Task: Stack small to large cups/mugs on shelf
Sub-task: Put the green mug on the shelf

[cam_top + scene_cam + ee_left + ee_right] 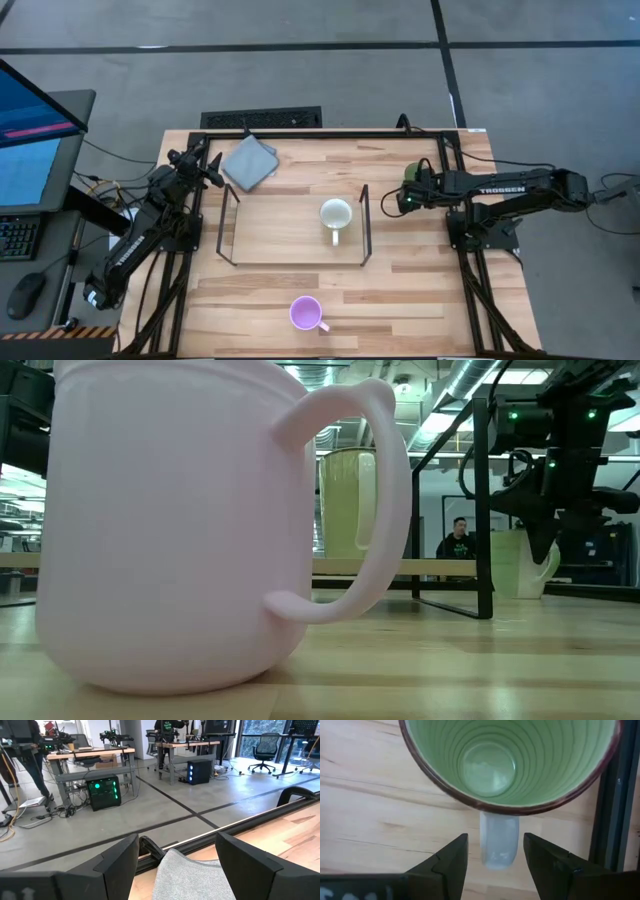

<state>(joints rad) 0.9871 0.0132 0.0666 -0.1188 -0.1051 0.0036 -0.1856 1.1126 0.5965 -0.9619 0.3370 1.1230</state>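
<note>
The cream mug (336, 214) stands upright on the raised board of the wire shelf (224, 226), toward its right end, handle pointing to the front edge. The purple mug (306, 313) stands apart near the front edge of the counter, outside the shelf. The green mug (510, 760) stands upright at the right rear of the counter, just beyond the shelf's right end; from above it is largely covered by the arm.

The right gripper (493, 857) hangs over the green mug, its fingers (447, 860) parted on either side of the handle; contact appears absent, though the angle leaves that uncertain. The left gripper (176, 860) waits at the left rear corner, fingers parted to the left of the grey cloth (249, 160), which lies beside the shelf's left rear corner.
</note>
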